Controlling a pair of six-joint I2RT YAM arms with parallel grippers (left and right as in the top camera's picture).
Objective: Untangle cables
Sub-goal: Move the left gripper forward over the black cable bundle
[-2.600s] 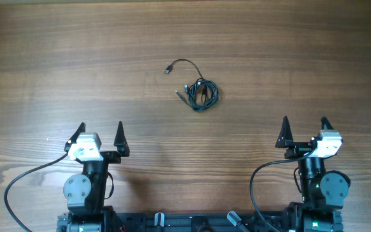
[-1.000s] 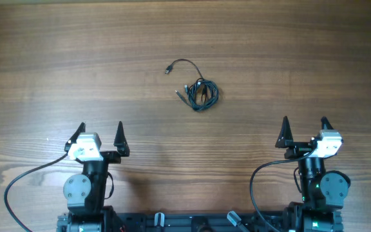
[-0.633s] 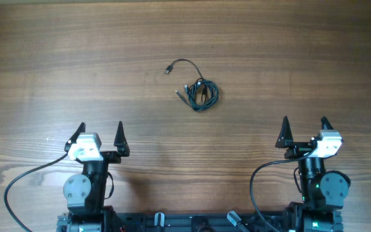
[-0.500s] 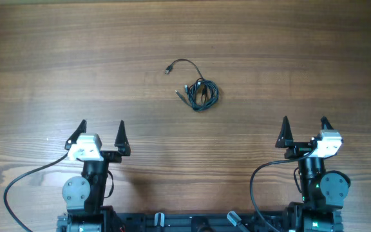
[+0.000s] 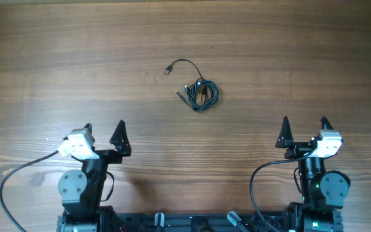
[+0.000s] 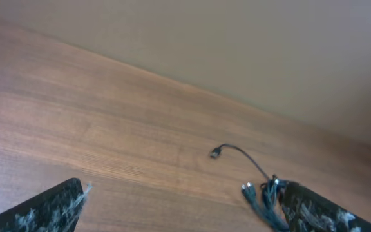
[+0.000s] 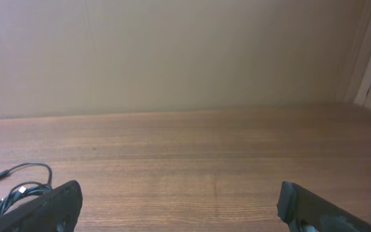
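Note:
The cables [image 5: 199, 92] are thin black cords bunched in a small knot near the middle of the wooden table, with one loose strand arcing up-left to a small plug [image 5: 168, 69]. They also show in the left wrist view [image 6: 263, 193] and at the left edge of the right wrist view [image 7: 11, 187]. My left gripper [image 5: 103, 133] is open and empty near the front left, turned slightly to the right. My right gripper [image 5: 304, 130] is open and empty near the front right. Both are far from the cables.
Bare wooden table [image 5: 288, 58] all around the knot. A plain beige wall stands behind the table's far edge [image 7: 172, 113]. Thick black arm wires loop at the front edge by each base [image 5: 18, 180].
My left gripper has swung and tilted slightly, its wrist shifting left. The right arm and the cables have not moved.

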